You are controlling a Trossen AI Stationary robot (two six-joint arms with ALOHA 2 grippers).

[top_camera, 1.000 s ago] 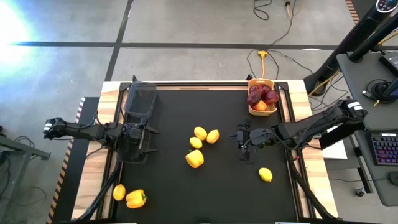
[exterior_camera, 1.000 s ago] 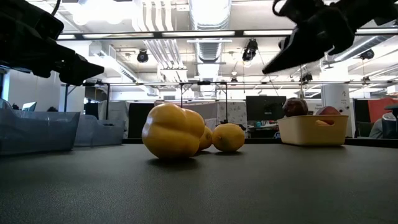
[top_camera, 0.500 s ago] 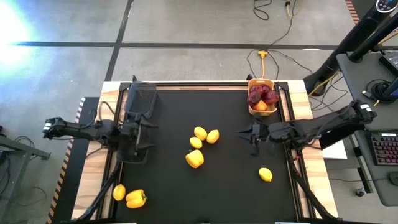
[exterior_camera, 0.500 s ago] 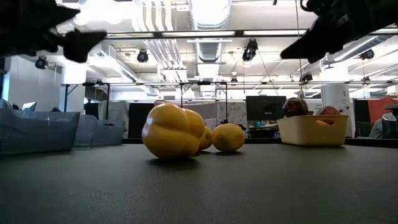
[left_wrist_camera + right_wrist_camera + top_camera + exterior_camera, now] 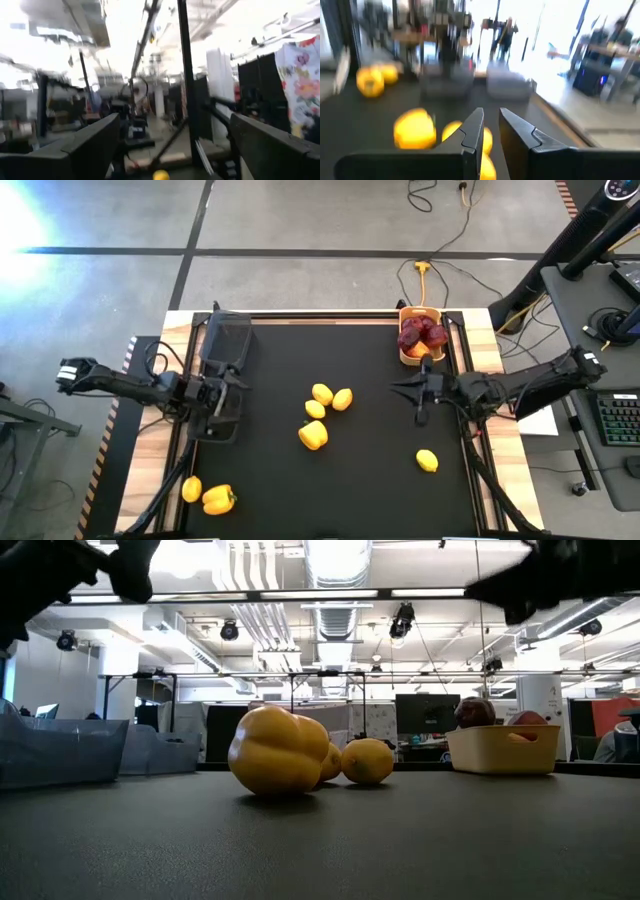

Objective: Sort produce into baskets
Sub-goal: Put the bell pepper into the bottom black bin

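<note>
Yellow pepper [image 5: 313, 435] | mid-table, lying sideways | beside three lemons [image 5: 330, 399]

High view: looks straight down on the whole black table [image 5: 360, 480], both arms and the floor beyond. Low view: sits at tabletop level, close behind the yellow pepper [image 5: 277, 750], also seen from above [image 5: 313, 434], facing the room. Wrist views: each looks forward past its own fingers [image 5: 470, 134]; beyond the right fingers lie the same yellow pieces.
</note>
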